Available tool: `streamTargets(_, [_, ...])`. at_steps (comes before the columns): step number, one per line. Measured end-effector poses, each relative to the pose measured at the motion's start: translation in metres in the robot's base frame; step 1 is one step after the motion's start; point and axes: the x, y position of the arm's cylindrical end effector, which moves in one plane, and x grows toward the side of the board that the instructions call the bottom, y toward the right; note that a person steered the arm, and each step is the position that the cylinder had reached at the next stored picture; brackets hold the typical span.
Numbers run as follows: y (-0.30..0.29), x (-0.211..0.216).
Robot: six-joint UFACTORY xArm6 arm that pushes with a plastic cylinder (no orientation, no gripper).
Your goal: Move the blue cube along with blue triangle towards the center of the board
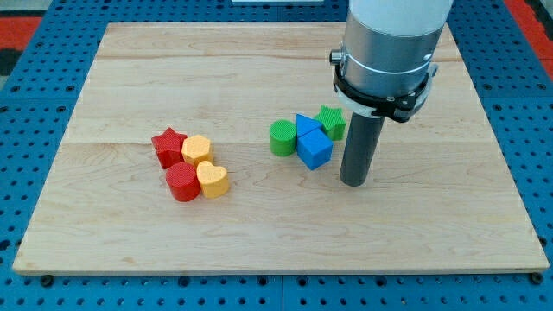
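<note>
The blue plastic cube [314, 150] serves as the landmark: it lies slightly to the view's right of the centre of the light wooden desk [259, 233]. The blue plastic triangle [305, 124] touches it on the side toward the view's top, so both can travel as one unit. A green plastic cylinder [282, 138] sits just beside it to the view's left, and a green plastic star-shaped block [332, 122] toward the top right. My tip [352, 182] rests just right of the cube, apparently not touching, positioned for a leftward push. The end effector is a plain rod with no jaws, so it grips nothing.
</note>
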Motion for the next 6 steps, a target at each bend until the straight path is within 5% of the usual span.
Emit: streamTargets(6, [-0.0040,-0.0061])
